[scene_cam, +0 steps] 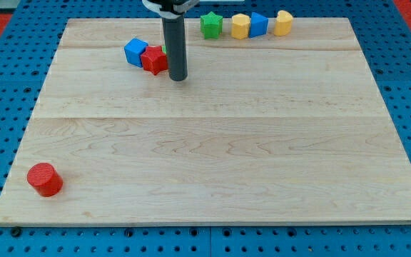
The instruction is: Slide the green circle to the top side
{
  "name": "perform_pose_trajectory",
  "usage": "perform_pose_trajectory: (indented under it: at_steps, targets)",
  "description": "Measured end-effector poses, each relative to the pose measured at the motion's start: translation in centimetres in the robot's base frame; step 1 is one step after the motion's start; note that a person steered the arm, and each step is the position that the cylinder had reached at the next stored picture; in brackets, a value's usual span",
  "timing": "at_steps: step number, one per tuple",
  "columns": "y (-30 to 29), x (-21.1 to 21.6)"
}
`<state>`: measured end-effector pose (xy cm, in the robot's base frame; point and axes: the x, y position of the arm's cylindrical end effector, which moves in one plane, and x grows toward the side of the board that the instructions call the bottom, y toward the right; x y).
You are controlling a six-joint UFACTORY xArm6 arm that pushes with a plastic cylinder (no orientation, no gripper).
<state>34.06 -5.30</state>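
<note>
Rod end effector, no jaws to open or close: my tip [178, 78] touches the red block [154, 61], with the blue cube [135, 51] beside it. Green circle can barely be made out. Green star [211, 25] sits at the surface [212, 164] top.

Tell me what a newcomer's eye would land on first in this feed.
Probably my tip, planted near the board's top just to the view's right of a red block and a blue block. Next, the row along the top edge: green star, yellow block, blue block, yellow block. Finally, the lone red cylinder at the bottom left. Only a sliver of the green circle shows.
</note>
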Motion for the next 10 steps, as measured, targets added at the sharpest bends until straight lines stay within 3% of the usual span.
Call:
perform_pose_trajectory:
  at_steps: [1,3,4,8,10]
  targets:
    - [0.0,-3.1]
    - [-2.8,-3.6]
    - [-1.6,-5.8]
    - [1.0,-8.1]
    - [-0.1,-6.6]
